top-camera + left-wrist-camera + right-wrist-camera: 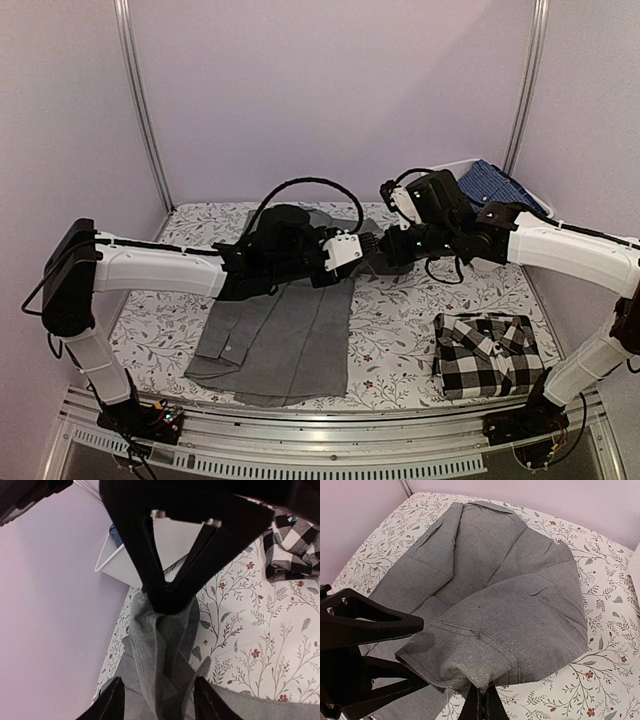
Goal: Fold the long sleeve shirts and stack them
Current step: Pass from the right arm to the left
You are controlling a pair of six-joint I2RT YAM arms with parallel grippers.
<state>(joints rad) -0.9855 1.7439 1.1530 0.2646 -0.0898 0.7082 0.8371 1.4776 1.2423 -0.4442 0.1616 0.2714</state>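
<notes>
one sleeve of grey shirt (520,605) (lifted end) pinched by right gripper (481,696).

Floral table (400,330), grey shirt (290,340), checked shirt (487,352), bin (115,560)

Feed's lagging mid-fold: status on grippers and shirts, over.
Right gripper shut on grey shirt, side folded over. Left gripper open, fingers either side of same cloth. Checked shirt folded, right of it, nothing in the way.

I count one grey shirt (290,335) and one black-and-white check shirt (487,355) on one table (400,330). One white bin (455,165) has one blue cloth (500,185) in it. I have two claws: left claw (160,700), right claw (481,707).
</notes>
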